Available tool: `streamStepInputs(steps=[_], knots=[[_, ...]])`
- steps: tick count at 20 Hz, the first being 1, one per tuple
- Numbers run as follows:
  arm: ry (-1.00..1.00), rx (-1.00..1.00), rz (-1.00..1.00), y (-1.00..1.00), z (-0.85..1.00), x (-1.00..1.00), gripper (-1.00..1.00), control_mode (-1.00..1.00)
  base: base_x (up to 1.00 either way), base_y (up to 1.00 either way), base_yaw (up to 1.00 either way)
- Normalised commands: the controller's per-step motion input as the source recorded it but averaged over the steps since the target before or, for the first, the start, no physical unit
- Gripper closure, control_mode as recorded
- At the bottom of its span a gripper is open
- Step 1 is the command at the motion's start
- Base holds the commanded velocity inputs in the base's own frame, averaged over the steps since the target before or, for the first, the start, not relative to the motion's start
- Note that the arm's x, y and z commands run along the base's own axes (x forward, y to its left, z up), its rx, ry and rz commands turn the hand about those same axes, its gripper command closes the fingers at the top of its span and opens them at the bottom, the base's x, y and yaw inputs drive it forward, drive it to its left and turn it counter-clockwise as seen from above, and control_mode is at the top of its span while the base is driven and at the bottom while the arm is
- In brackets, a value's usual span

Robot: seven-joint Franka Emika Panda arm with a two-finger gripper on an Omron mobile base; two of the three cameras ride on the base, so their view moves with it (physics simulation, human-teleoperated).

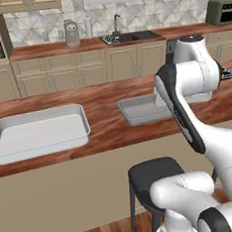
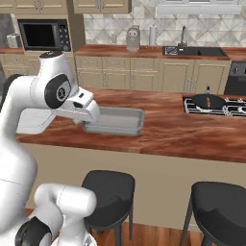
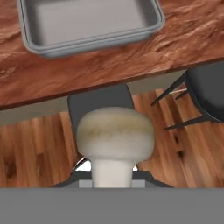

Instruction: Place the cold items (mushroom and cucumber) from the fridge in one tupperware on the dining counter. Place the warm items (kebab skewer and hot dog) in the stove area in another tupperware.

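At the dining counter (image 1: 114, 125), we see the mushroom (image 3: 114, 142) clamped in the gripper (image 3: 113, 177), its rounded beige cap filling the lower middle of the hand view and its pale stem running down between the closed jaws, so the cap sits just ahead of the tips. We look past the cap at the counter's near edge, a dark stool (image 3: 100, 105) and the wood floor below, which places the mushroom just off the counter's front edge and not over any tub. Beyond it on the reddish-brown top rests a grey-looking shallow tupperware (image 3: 92, 26), near the edge and straight ahead of the gripper. From the left base view we find a second, wider white tupperware (image 1: 40, 132) well apart on the same counter, to the left of the first. From the right base view we make out the white arm (image 2: 62, 96) bent over the counter's near side, its hand just beside the smaller tub, with a dark pan (image 2: 207, 101) on the stove (image 2: 230, 109) at the far right.
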Motion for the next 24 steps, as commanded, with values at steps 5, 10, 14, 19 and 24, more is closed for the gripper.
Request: streamStepInputs(steps=[5,10,14,19,24], knots=[[0.19,0.03,0.03,-0.45,-0.01,1.00,1.00,-1.00,0.00,0.00,0.00],[0.13,0.06,-0.15,-0.30,-0.22,0.98,1.00,-1.00,0.00,0.00,0.00],[0.08,0.01,-0.20,-0.31,-0.32,0.80,1.00,-1.00,0.00,0.00,0.00],[0.00,0.00,-0.40,0.03,-0.62,0.78,1.00,-1.00,0.00,0.00,0.00],[0.00,-0.01,-0.36,0.00,-0.52,0.81,1.00,-1.00,0.00,0.00,0.00]])
